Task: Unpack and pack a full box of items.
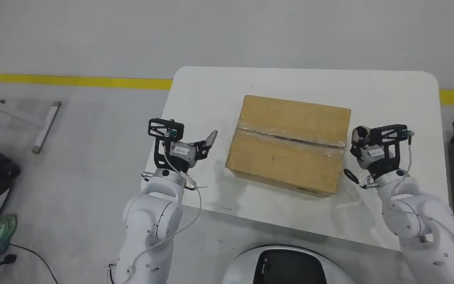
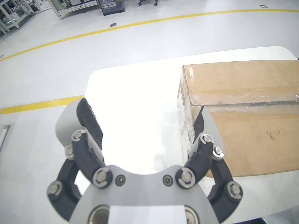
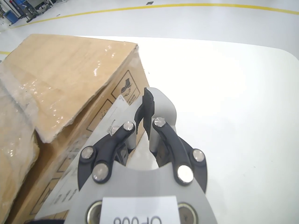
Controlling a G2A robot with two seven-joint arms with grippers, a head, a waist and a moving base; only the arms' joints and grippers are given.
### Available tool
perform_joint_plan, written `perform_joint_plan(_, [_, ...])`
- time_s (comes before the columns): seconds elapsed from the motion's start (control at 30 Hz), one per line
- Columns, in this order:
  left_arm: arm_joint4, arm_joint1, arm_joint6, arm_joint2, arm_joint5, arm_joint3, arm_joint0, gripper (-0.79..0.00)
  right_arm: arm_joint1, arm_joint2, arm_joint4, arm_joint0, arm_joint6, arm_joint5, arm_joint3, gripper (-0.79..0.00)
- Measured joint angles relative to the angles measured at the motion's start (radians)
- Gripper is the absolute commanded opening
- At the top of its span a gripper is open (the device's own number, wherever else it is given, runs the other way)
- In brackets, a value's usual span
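A brown cardboard box [image 1: 291, 142] lies closed on the white table [image 1: 397, 92], its top flaps taped along a centre seam [image 1: 291, 139]. My left gripper [image 1: 207, 142] hangs just off the box's left end, open, with nothing between its fingers; in the left wrist view the left gripper [image 2: 142, 117] has one pad [image 2: 90, 122] over bare table and the other beside the box [image 2: 245, 108] corner. My right gripper [image 1: 352, 177] sits at the box's right end, shut and empty; in the right wrist view the right gripper [image 3: 144, 108] is close beside the printed side of the box [image 3: 70, 75].
A yellow floor line [image 1: 85, 81] runs behind the table. A grey stand [image 1: 44, 126] lies on the floor at the left. Bare tabletop lies behind the box and on either side of it.
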Motion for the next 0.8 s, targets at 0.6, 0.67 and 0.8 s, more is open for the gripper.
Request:
perform_joint_plan(0.6, [-0.047,0.014,0.023,0.099,-0.309,-0.018,-0.022,0.000,0.003,0.005,-0.056,0.024,-0.030,-0.048,0.030,-0.785])
perform_joint_plan(0.67, [-0.047,0.013,0.023,0.099,-0.307,-0.018,-0.022,0.000,0.005,0.049,-0.044,-0.004,-0.036,-0.038,0.017,-0.785])
perform_joint_plan(0.8, [-0.047,0.013,0.023,0.099,-0.307,-0.018,-0.022,0.000,0.009,0.134,-0.010,-0.066,-0.045,-0.030,-0.018,-0.785])
